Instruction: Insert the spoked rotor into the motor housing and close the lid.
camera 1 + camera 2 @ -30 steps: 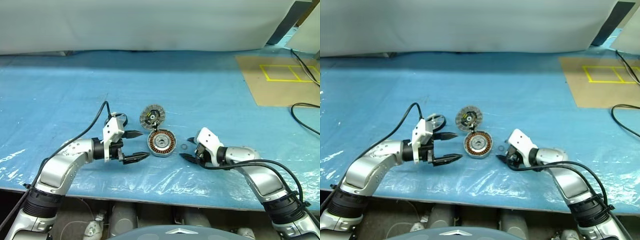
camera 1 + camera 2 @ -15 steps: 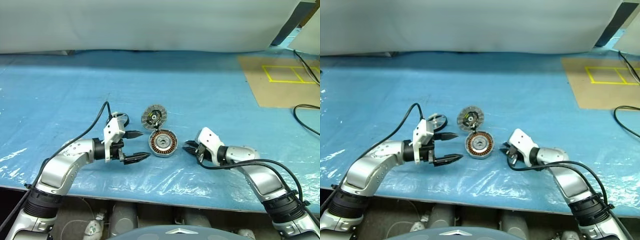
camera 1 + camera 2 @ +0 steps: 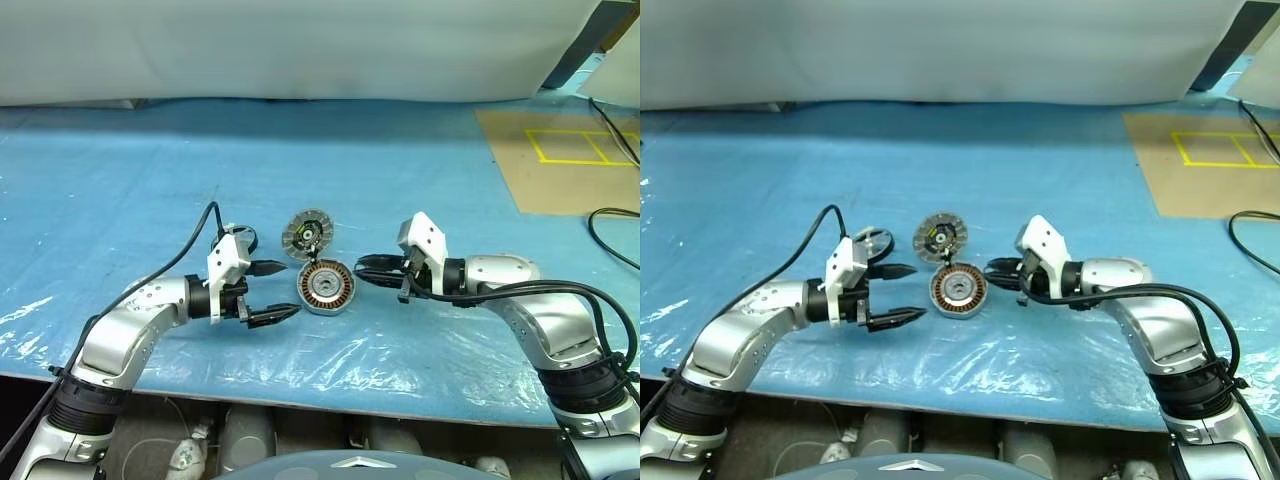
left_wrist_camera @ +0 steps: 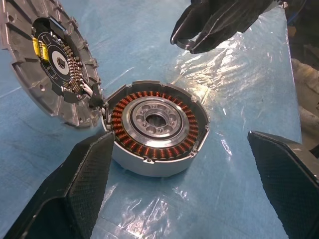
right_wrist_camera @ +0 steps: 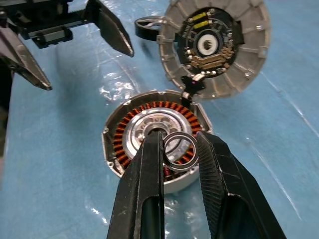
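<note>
Partly hidden by the right tool (image 5: 172,149) — a small ring (image 5: 180,152) it pinches; left tool (image 3: 275,292) wide.

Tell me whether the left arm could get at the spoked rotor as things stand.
Probably yes. The left end effector is open and holds nothing, and the spoked rotor lies on the blue sheet just behind it, with nothing on top. The arm would have to draw back and turn toward it.
</note>
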Controlling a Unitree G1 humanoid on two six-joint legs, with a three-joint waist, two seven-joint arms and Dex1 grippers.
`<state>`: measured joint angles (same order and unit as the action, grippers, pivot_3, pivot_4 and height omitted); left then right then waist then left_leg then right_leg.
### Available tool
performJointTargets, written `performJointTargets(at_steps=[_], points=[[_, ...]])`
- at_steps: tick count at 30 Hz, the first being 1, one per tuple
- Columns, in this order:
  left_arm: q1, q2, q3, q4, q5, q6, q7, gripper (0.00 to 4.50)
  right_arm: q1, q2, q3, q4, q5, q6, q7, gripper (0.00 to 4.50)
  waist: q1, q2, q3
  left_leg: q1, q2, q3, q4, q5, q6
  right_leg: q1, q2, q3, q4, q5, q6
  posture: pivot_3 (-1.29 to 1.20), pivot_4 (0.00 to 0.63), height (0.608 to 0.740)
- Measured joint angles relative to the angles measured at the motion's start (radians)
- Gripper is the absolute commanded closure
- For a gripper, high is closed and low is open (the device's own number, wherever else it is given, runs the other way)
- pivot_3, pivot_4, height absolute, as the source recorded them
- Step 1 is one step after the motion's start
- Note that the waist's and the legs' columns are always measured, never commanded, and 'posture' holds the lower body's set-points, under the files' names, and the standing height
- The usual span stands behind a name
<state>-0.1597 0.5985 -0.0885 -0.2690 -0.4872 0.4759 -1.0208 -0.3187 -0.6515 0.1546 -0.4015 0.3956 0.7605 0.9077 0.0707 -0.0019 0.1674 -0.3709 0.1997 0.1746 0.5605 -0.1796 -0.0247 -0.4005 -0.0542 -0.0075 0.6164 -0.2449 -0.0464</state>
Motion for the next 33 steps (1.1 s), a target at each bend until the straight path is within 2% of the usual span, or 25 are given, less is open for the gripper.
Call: performJointTargets(at_steps=[8, 14, 33], points=[[0.004, -0.010, -0.007, -0.002, 0.005, -0.022, 0.000, 0.00, -0.125, 0.079, 0.139, 0.223, -0.088, -0.114, 0.025, 3.93, -0.003, 0.000, 0.000, 0.000, 0.000, 0.000, 0.001, 0.000, 0.000, -0.001, 0.000, 0.000, 0.002, 0.000, 0.000, 0.00, 0.150, 0.740], [0.012, -0.011, -0.008, -0.002, 0.008, -0.040, 0.000, 0.00, -0.170, 0.141, 0.191, 0.336, -0.131, -0.184, 0.055, 3.93, -0.003, 0.000, 0.000, -0.003, 0.000, 0.001, 0.001, 0.000, 0.000, -0.002, 0.000, 0.000, 0.002, 0.000, 0.000, 0.00, 0.150, 0.740], [0.041, -0.015, -0.034, -0.001, 0.072, -0.141, -0.004, 0.00, -0.211, 0.144, 0.242, 0.458, -0.245, -0.367, 0.191, 3.93, -0.002, 0.000, 0.000, -0.002, 0.001, 0.001, 0.002, 0.000, 0.000, -0.002, 0.000, 0.000, 0.003, 0.000, 0.000, 0.00, 0.150, 0.740]])
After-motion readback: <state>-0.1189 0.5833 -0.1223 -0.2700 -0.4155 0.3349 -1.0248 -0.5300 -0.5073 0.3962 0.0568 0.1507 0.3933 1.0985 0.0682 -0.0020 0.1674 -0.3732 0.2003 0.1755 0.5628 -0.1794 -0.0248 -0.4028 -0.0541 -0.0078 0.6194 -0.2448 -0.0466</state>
